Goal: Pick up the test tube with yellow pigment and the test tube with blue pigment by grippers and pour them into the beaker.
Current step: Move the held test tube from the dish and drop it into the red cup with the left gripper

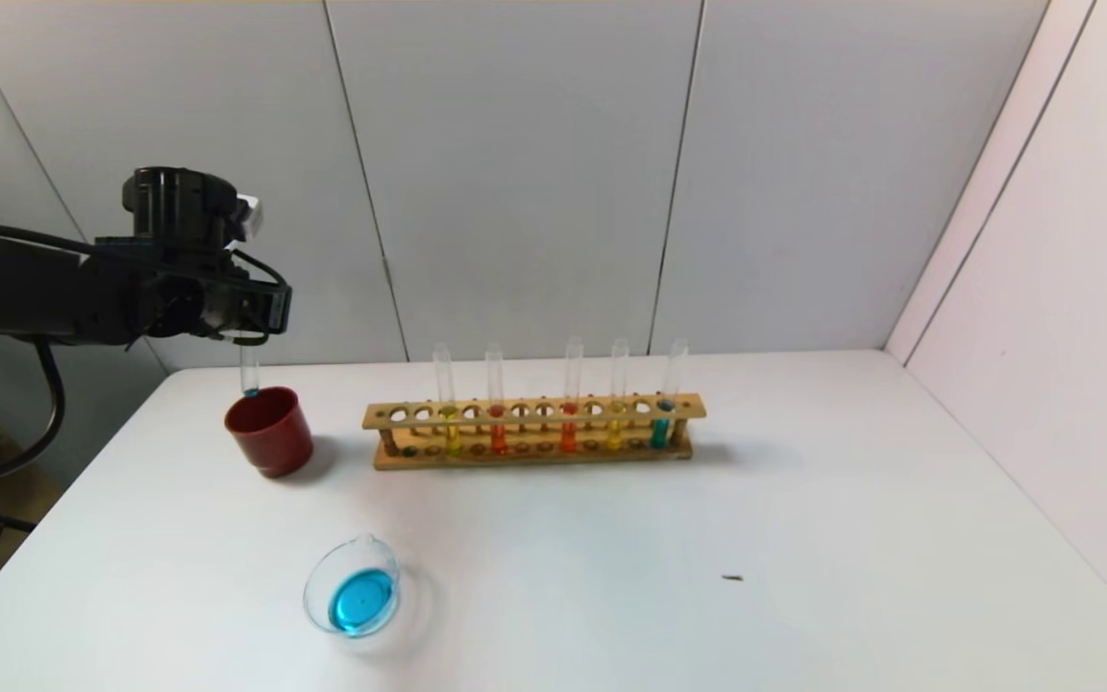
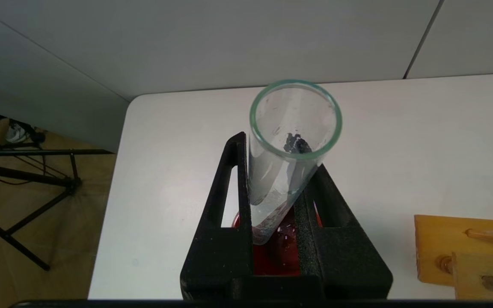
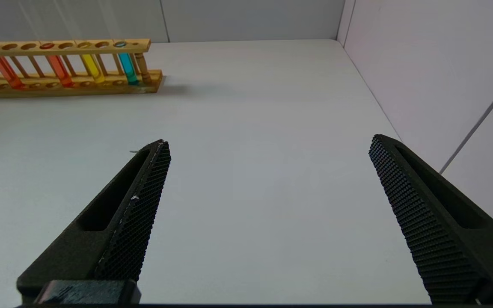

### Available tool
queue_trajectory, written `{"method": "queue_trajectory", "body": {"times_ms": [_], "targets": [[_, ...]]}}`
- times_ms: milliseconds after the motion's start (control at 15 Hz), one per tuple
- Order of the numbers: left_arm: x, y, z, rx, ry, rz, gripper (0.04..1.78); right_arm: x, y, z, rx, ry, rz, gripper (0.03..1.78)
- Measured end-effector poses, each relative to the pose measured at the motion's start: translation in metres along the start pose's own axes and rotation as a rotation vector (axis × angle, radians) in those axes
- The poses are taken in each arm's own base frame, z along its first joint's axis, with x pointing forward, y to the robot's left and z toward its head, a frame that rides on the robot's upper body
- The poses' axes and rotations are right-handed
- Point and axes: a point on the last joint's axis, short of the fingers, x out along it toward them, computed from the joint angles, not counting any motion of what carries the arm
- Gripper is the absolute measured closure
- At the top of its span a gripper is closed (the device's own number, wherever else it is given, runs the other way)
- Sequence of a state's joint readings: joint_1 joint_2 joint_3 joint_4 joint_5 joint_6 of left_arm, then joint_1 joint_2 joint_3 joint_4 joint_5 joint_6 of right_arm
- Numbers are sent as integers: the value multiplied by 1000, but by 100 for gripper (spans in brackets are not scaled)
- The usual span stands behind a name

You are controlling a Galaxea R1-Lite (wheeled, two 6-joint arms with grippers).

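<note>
Grey wall panels are closing off the back and right of your white table (image 1: 803, 500), which is filling the lower part of the head view. Your left arm is reaching in from the left, and the left gripper (image 1: 248, 336) is hanging above the dark-red cup (image 1: 268, 431) at the table's back left. Its fingers (image 2: 225, 214) are clenched on the test tube with blue pigment (image 2: 287, 162), which is standing nearly upright with its round bottom just over the cup's mouth; you are seeing it almost emptied, with only a trace of blue at the bottom.

Just right of the cup, the wooden rack (image 1: 534, 432) is standing along the back, carrying five upright tubes: the test tube with yellow pigment (image 1: 447, 404) at the left end, two orange-red ones, an amber-yellow one and a teal one at the right.

Nearer you, well in front of the cup, the beaker (image 1: 354, 588) is sitting with blue liquid pooled in it.

Your right gripper (image 3: 268, 179) is hovering over bare table to the right of the rack, released, its jaws spread wide.
</note>
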State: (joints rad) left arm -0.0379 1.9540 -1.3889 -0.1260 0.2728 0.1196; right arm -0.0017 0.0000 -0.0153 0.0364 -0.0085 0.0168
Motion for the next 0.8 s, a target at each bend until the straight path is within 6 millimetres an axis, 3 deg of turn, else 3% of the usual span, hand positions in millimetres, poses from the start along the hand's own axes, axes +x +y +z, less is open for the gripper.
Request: {"method": "queue_trajectory", "body": {"times_ms": [800], "targets": [[13, -9, -42, -19, 54, -28, 150, 0, 0, 0, 0, 0, 0, 11]]}}
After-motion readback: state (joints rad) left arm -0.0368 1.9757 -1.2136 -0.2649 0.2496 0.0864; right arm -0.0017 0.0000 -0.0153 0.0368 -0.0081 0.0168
